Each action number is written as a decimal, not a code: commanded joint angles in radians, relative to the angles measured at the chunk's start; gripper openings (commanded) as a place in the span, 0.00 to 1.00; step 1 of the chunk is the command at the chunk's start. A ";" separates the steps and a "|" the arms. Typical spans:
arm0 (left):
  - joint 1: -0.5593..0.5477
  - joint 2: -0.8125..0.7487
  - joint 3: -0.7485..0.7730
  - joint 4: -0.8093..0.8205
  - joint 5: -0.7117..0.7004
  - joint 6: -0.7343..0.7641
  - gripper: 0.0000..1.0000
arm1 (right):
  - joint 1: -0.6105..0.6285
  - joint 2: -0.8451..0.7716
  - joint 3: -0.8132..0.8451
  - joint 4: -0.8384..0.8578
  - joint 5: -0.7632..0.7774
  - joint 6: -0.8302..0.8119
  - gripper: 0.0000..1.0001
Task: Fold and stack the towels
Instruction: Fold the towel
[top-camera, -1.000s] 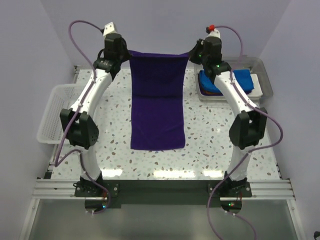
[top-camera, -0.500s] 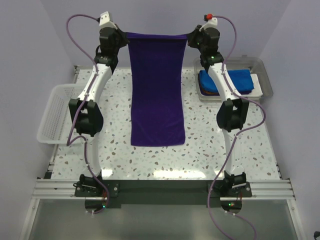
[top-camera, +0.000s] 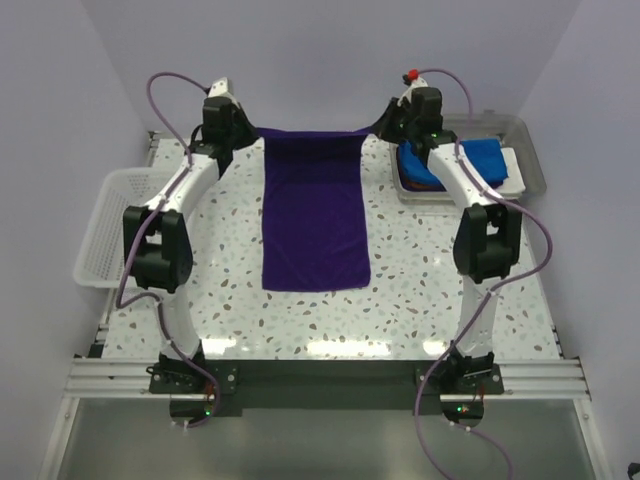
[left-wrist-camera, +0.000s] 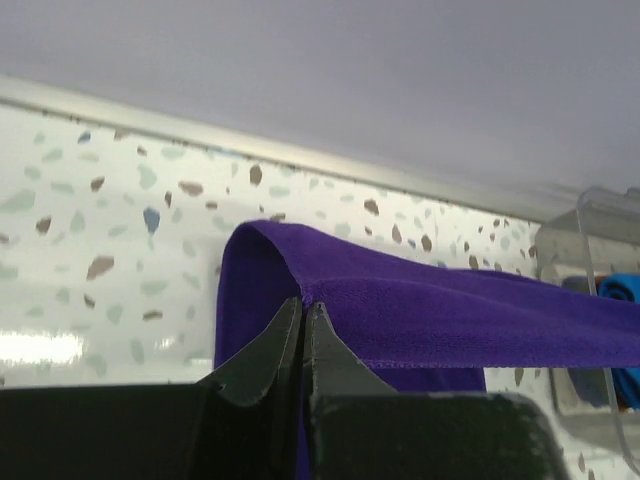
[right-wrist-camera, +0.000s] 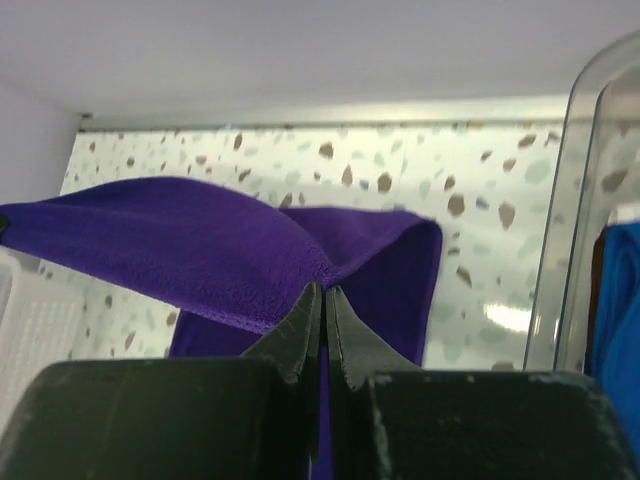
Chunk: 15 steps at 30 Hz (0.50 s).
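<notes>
The purple towel (top-camera: 315, 215) is spread at its full length down the middle of the desk (top-camera: 420, 290). Its near part lies flat on the surface, and its far edge is lifted and stretched between the two arms. The left gripper (top-camera: 247, 133) pinches the far left corner, and the right gripper (top-camera: 381, 128) pinches the far right corner. Both are closed tight on the cloth.

I judge that the folding of this towel is only at the beginning: no crease or doubled layer is visible, so all its folds remain to do, and after that the stacking. In the grey tray (top-camera: 538, 175) at the far right, a blue towel (top-camera: 490, 158) lies on top of a small pile. I cannot tell whether that pile is a finished stack or towels that wait for folding. A white basket (top-camera: 105, 230) stands at the left edge of the desk.

The top view alone shows the whole towel, its straight near edge, and the tray and the basket. However, the fingertips are too small there to judge the grip. The wrist views show it well: in each one the jaws meet on the hem, with the cloth folded over the tips. The left wrist view also shows the far edge running tight toward the tray. The right wrist view shows the clear wall of the tray with the blue towel just behind it.
</notes>
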 joint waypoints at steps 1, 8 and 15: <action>0.016 -0.183 -0.077 -0.083 0.015 -0.025 0.00 | -0.004 -0.179 -0.078 -0.124 -0.077 0.023 0.00; 0.014 -0.378 -0.319 -0.291 0.071 -0.093 0.00 | 0.025 -0.398 -0.369 -0.239 -0.091 0.052 0.00; 0.001 -0.602 -0.651 -0.376 0.111 -0.091 0.01 | 0.071 -0.636 -0.748 -0.270 -0.130 0.084 0.00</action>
